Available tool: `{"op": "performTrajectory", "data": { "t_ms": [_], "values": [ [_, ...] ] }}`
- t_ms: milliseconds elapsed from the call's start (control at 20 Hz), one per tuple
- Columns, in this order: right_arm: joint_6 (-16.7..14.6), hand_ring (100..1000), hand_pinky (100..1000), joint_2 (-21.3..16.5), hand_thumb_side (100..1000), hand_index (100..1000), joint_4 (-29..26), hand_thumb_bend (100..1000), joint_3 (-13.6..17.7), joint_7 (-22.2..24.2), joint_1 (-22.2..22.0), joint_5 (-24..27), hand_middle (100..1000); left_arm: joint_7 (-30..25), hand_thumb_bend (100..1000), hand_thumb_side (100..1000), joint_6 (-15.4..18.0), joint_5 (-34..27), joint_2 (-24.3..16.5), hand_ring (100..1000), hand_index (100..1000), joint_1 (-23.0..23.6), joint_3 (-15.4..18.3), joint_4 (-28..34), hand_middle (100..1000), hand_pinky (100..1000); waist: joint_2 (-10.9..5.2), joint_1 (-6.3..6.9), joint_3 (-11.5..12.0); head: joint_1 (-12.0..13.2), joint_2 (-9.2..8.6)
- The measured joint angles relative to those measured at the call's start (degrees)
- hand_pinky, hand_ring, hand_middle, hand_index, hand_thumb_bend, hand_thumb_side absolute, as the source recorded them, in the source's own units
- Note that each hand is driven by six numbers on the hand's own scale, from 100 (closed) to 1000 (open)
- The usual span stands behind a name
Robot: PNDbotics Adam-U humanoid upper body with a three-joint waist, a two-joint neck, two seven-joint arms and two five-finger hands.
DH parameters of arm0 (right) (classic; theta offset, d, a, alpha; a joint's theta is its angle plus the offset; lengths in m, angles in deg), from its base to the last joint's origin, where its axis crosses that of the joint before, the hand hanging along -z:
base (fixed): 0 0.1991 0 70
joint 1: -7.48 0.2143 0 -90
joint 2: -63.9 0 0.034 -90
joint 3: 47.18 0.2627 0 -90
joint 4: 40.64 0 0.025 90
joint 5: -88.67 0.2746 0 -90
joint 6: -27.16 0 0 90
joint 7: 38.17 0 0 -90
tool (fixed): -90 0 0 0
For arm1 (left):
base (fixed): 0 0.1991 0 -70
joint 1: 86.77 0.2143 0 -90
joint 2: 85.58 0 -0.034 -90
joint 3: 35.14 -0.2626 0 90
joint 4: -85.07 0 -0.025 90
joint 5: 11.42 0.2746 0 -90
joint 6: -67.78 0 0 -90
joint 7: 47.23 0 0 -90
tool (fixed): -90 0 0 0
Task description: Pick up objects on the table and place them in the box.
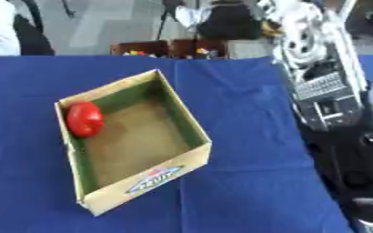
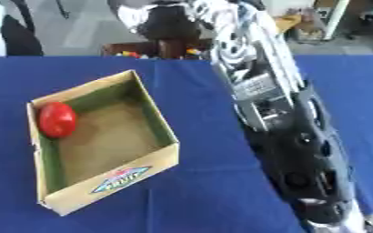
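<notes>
A round fruit lies in the box's far-left corner, on the table, left of the right arm.

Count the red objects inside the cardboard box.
1. A single red round object lies inside the cardboard box, against its far-left wall near the corner. The rest of the box floor shows bare; nothing else appears hidden behind the walls.
</notes>
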Motion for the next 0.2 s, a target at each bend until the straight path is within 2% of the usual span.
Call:
{"op": "performTrajectory", "data": {
  "t_ms": [50,200],
  "values": [
    [-0.91,758,681,-0.79,451,896,-0.45,327,0.83,-2.69,-0.69,1.43,767,0.08,100,1000,-0.03,0.02,0.00,897,900,0.02,0.03,0.00,853,683,0.00,0.02,-0.15,0.26,0.01],
    [-3.83,758,683,-2.96,486,897,-0.92,306,3.14,-10.38,-2.75,4.91,766,0.21,100,1000,-0.02,0.06,-0.01,897,900,0.20,0.31,0.00,853,683,0.00,0.33,-0.54,1.00,0.03]
  ]
}}
